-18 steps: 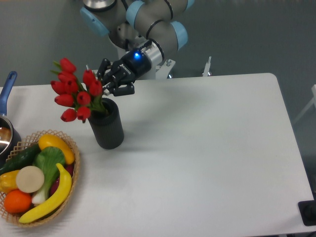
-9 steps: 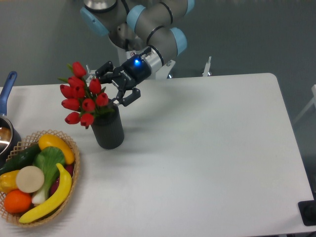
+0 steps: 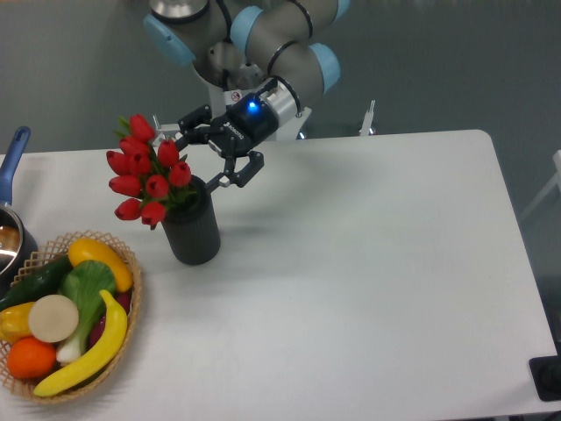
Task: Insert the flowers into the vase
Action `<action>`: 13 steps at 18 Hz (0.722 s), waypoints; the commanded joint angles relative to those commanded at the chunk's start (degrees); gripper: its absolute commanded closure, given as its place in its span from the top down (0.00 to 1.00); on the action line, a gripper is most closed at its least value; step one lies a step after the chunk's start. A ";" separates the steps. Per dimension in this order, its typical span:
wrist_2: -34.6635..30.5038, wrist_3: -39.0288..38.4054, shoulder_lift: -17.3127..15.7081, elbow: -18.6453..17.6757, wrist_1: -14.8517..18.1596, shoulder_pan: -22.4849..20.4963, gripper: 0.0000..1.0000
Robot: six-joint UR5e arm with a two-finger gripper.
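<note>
At the left end of the table (image 3: 368, 263), as the one fixed camera shows it, the flowers (image 3: 145, 171) already stand with their stems down inside the vase (image 3: 190, 230), the red buds leaning out over its left rim while the black ribbed cylinder sits upright just beyond the wicker basket (image 3: 131, 303) of fruit and vegetables. The gripper (image 3: 215, 156) hangs just to the right of the bunch and above the vase mouth, its two fingers spread wide apart and closed on nothing; one fingertip points toward the tulips, the other sits lower, near the rim, and I cannot tell from here whether either one touches a leaf or the vase. To my eye the insertion itself looks done, and the step in hand is getting the arm away cleanly. Doing that well means keeping the fingers spread so no stem or leaf is pinched, and drawing back up and to the right, away from the bunch, not across it, since the tulips lean left and are wider than the vase, so a nudge on that side could tip them out or rock the vase. The lower finger should clear the rim before any sideways motion. The blue-handled pot (image 3: 10, 193) at the far left edge is well out of the way.
</note>
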State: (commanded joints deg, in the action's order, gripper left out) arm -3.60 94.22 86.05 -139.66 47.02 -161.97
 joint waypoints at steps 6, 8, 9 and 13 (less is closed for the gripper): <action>-19.64 -4.75 -7.02 2.54 0.26 -6.24 1.00; -27.57 -4.84 -7.48 4.21 0.44 -6.42 1.00; -29.16 -4.84 -6.95 4.92 0.53 -6.51 1.00; -33.37 -5.45 -6.25 6.23 0.70 -6.34 1.00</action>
State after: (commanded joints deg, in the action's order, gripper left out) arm -36.97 88.77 79.80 -133.43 47.72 -168.31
